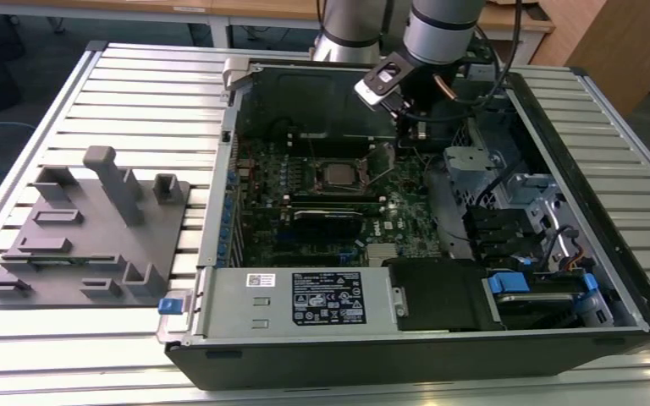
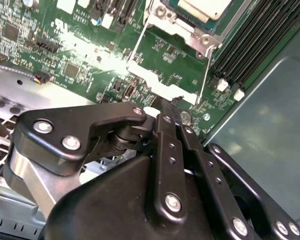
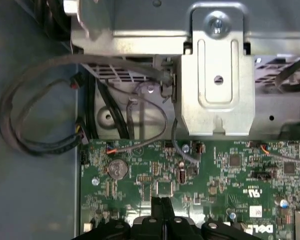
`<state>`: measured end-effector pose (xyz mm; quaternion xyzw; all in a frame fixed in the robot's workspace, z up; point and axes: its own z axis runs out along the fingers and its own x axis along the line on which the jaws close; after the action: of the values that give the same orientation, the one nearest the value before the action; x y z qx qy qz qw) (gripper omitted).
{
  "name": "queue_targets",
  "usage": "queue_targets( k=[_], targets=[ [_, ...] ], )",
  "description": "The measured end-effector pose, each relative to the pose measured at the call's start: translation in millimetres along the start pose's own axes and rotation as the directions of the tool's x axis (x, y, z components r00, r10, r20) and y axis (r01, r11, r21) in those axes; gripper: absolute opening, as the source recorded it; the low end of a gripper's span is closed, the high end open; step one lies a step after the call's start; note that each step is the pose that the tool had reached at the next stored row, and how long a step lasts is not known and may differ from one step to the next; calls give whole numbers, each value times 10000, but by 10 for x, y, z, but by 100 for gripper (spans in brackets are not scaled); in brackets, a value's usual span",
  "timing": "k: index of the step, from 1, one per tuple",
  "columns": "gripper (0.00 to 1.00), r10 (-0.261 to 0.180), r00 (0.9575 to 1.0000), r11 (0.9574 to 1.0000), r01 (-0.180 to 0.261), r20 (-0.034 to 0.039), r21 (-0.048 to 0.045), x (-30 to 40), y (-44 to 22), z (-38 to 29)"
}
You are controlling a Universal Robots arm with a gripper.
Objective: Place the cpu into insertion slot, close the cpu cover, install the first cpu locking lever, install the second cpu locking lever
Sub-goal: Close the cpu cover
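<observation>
The open computer case (image 1: 596, 135) lies on the slatted table. The cpu (image 1: 334, 175) sits in the insertion slot (image 1: 334, 160) in the middle of the green motherboard (image 1: 268, 169). In the second wrist view the cpu's pale top (image 2: 202, 7) shows beside the silvery cpu cover (image 2: 177, 25), which is still open. The cover's thin sides run from the socket to a bright metal tab (image 2: 155, 82). My gripper (image 1: 418, 135) hangs inside the case at the exterior view's right of the socket. Its black fingers (image 3: 162, 210) are pressed together, with the tip (image 2: 159, 107) just short of that tab.
A grey power supply box (image 1: 302, 300) fills the case's near side. A metal bracket (image 3: 217, 90) and looped cables (image 3: 39, 100) stand beyond the board. Long black memory slots (image 2: 250, 45) run beside the socket. A grey fixture block (image 1: 88, 228) rests on the table at the exterior view's left.
</observation>
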<state>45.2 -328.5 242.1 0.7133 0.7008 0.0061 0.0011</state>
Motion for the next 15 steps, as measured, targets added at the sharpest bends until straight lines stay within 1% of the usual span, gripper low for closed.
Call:
queue_targets(
  k=[3,7,10,12,15],
  targets=[
    [10,1,10000,10000,-1,-14,-29,-3,-93,0],
    [10,-1,10000,9999,1,-17,-101,-6,-238,-2],
    [10,-1,10000,9999,0,-24,-146,-8,-321,-2],
    [10,-1,10000,9999,0,-25,-167,-8,-358,-2],
    [10,-1,10000,9998,0,-25,-174,-9,-381,-3]
  ],
)
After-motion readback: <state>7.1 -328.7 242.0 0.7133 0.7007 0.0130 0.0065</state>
